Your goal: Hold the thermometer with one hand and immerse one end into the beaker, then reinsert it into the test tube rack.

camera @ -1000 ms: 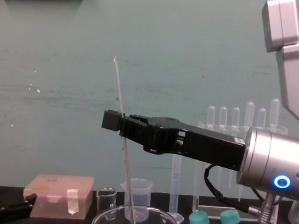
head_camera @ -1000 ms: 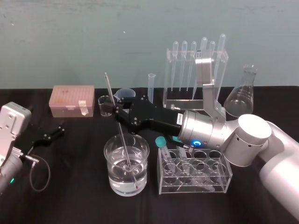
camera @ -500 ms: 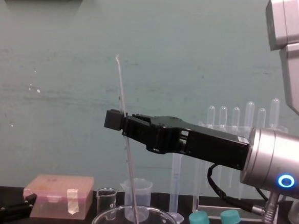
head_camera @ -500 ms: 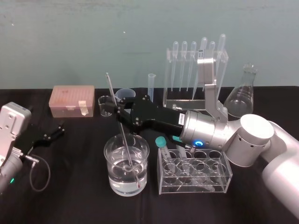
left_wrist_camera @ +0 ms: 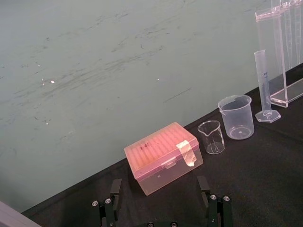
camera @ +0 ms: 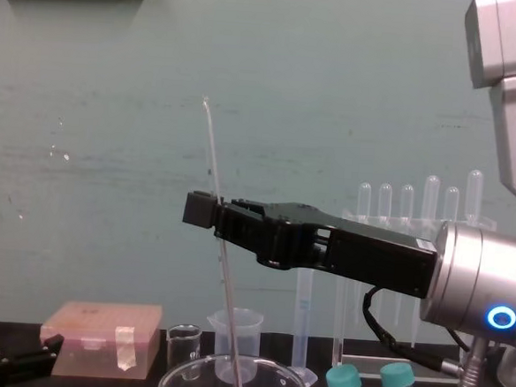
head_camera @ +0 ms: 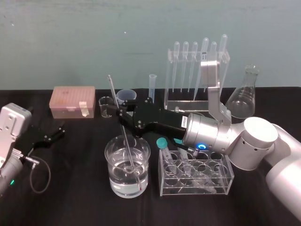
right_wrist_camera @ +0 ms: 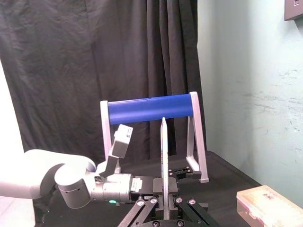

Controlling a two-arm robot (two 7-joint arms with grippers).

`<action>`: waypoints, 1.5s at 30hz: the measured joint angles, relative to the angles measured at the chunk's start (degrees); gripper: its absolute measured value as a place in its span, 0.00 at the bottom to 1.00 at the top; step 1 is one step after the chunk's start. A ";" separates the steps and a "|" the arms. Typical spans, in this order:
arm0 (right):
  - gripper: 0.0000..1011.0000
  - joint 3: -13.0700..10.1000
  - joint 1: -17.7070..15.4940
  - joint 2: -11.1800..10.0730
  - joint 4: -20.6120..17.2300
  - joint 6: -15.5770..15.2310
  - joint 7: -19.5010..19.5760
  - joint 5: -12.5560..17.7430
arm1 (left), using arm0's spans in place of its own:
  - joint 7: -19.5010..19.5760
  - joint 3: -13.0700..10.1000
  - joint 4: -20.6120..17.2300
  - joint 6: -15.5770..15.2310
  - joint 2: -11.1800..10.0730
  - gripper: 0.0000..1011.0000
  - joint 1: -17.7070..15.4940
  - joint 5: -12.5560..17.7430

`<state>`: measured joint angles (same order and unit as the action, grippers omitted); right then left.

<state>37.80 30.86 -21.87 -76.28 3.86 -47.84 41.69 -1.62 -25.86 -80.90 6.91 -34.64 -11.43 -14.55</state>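
Beaker: the wide glass beaker [head_camera: 111, 169] is stood on the black worktop [head_camera: 70, 202], about half filled with clear liquid, and is used as the landmark below.
Thermometer: the thermometer [camera: 211, 150] is held tilted, its top leaned to the left above the beaker. Its lower end is sunk under the liquid, close to the beaker's bottom.
Right gripper: the right gripper [head_camera: 117, 113] is reached in from the right and is held above the beaker's rear rim. Its fingers are closed on the upper part of the thermometer, well above the rim.
Wrist light: a blue ring [head_camera: 201, 147] is lit on the silver wrist, to the right of the beaker.
Writing: a white label [head_camera: 181, 120] is seen on the right gripper's black body, but its print cannot be read. A strip of tape is stuck on the pink box [head_camera: 73, 101], and no writing can be made out on it.
Left gripper: the left gripper [left_wrist_camera: 158, 198] is held still above the worktop well left of the beaker, its fingers spread wide with nothing between them.
Test tube rack: the test tube rack [head_camera: 168, 77] is stood behind and to the right of the beaker, well apart from it. Six pipettes [head_camera: 185, 66] are hung in a row through its top bar, and part of it is hidden by the right arm.
Behind the beaker: a small glass beaker [head_camera: 106, 106], a plastic spouted beaker [head_camera: 126, 97] and a graduated cylinder [head_camera: 153, 87] are lined up.
Just right of the beaker: a low clear tube rack [head_camera: 221, 186] is placed, with a teal-capped tube [head_camera: 162, 142] in it.
Far right of the beaker: a conical flask [head_camera: 243, 96] is stood.
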 joint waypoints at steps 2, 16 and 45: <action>0.06 -0.01 -0.05 -0.03 -0.06 0.00 0.02 0.01 | 0.00 0.00 0.00 0.00 0.00 1.00 0.00 0.00; 0.06 -0.01 -0.36 -0.32 -0.67 -0.11 0.28 0.02 | 0.00 0.00 0.00 0.00 0.00 1.00 0.00 0.00; 0.06 -0.01 0.11 -0.10 -0.22 -0.31 0.03 0.40 | 0.00 0.00 0.00 0.00 0.00 1.00 0.00 0.00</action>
<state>37.79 30.97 -21.97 -76.50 3.55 -47.80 42.09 -1.62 -25.86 -80.90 6.91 -34.64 -11.43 -14.55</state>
